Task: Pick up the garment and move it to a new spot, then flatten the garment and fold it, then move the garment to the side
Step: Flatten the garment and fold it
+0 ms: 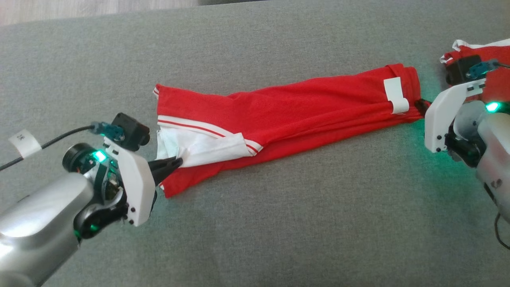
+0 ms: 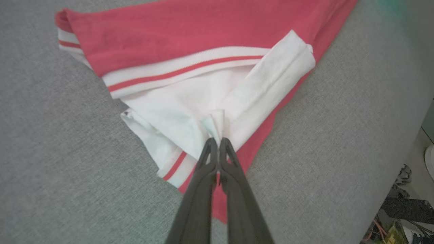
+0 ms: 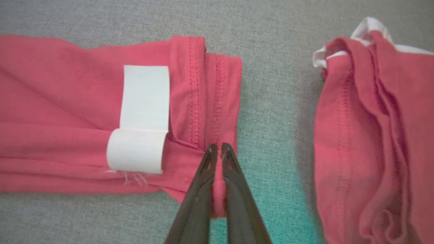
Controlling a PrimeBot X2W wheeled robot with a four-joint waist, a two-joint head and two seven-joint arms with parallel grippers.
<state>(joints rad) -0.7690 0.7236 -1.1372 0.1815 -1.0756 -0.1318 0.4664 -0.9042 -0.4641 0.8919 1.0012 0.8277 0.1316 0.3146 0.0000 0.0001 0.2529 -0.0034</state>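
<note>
A red garment (image 1: 303,105) with white, red-striped trim lies folded into a long band across the grey surface. My left gripper (image 1: 178,162) is shut on a pinch of its white collar part (image 2: 217,123) at the band's left end. At the right end, my right gripper (image 1: 420,104) is shut on the red hem (image 3: 217,169), beside a white label (image 3: 144,115) sewn there. In the left wrist view the garment (image 2: 190,34) spreads away from the closed gripper (image 2: 216,140). In the right wrist view the closed gripper (image 3: 217,146) rests over the hem corner.
A second red garment (image 1: 490,63) with white trim lies bunched at the far right, close behind my right wrist; the right wrist view has this pile (image 3: 373,135) beside the hem. The grey padded surface (image 1: 279,223) extends wide in front. A wooden floor strip (image 1: 79,8) runs along the far edge.
</note>
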